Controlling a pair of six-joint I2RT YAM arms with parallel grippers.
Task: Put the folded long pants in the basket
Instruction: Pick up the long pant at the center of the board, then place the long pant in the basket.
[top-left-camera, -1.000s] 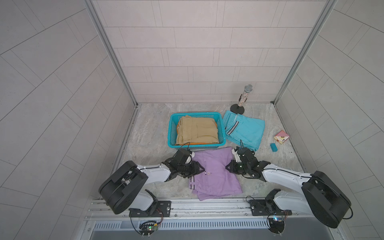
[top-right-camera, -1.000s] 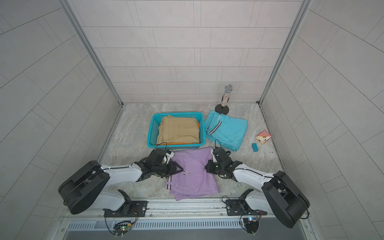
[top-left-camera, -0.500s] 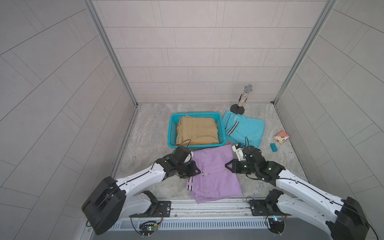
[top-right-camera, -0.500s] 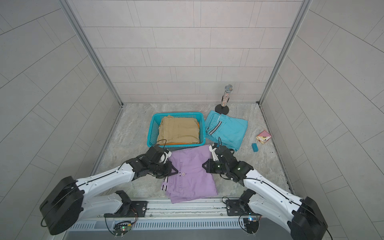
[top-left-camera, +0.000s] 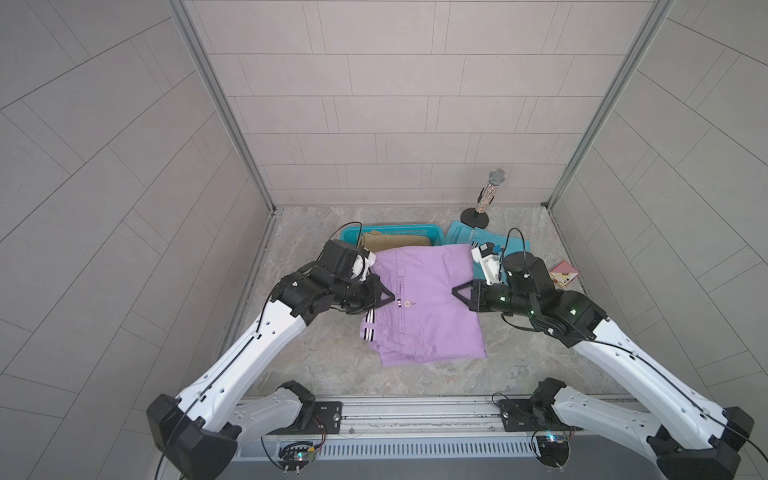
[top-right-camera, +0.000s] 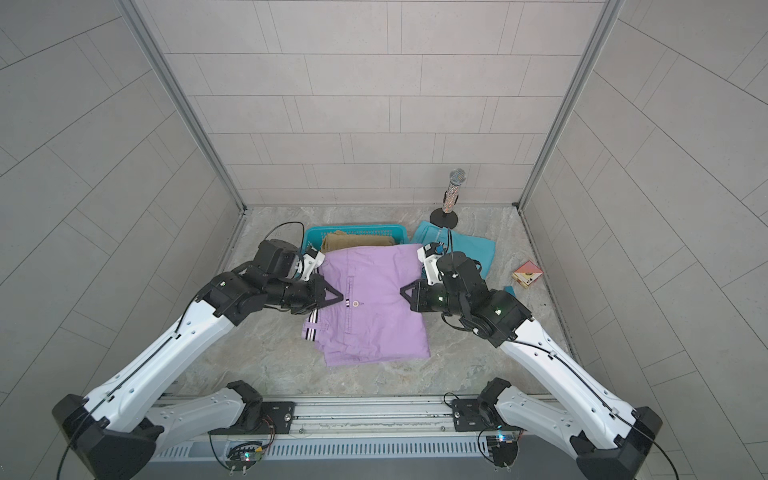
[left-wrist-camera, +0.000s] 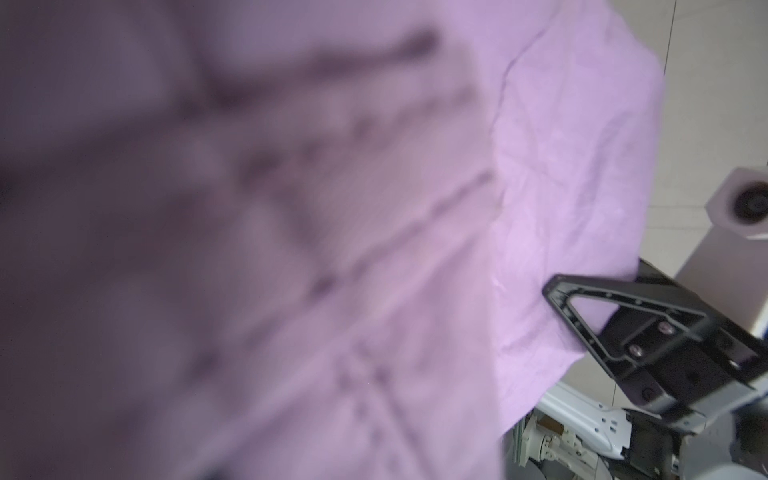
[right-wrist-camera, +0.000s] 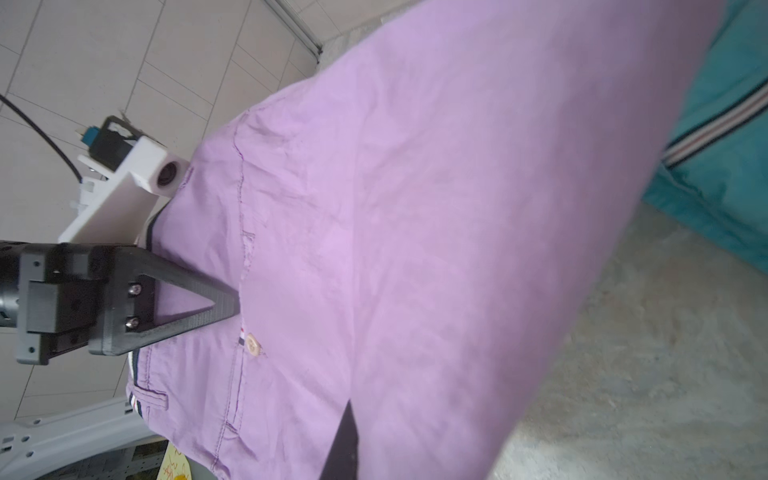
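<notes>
The left fingers (top-left-camera: 389, 297) are clamped shut on one side edge of the lilac pants (top-left-camera: 428, 316); the right fingers (top-left-camera: 458, 291) pinch the opposite edge; the pants hang between them above the tabletop (top-left-camera: 332, 370), their far edge hiding the near rim of the basket (top-left-camera: 390, 228); khaki pants (top-left-camera: 395, 241) lie inside it; turquoise pants (top-left-camera: 459, 235) lie beside it
</notes>
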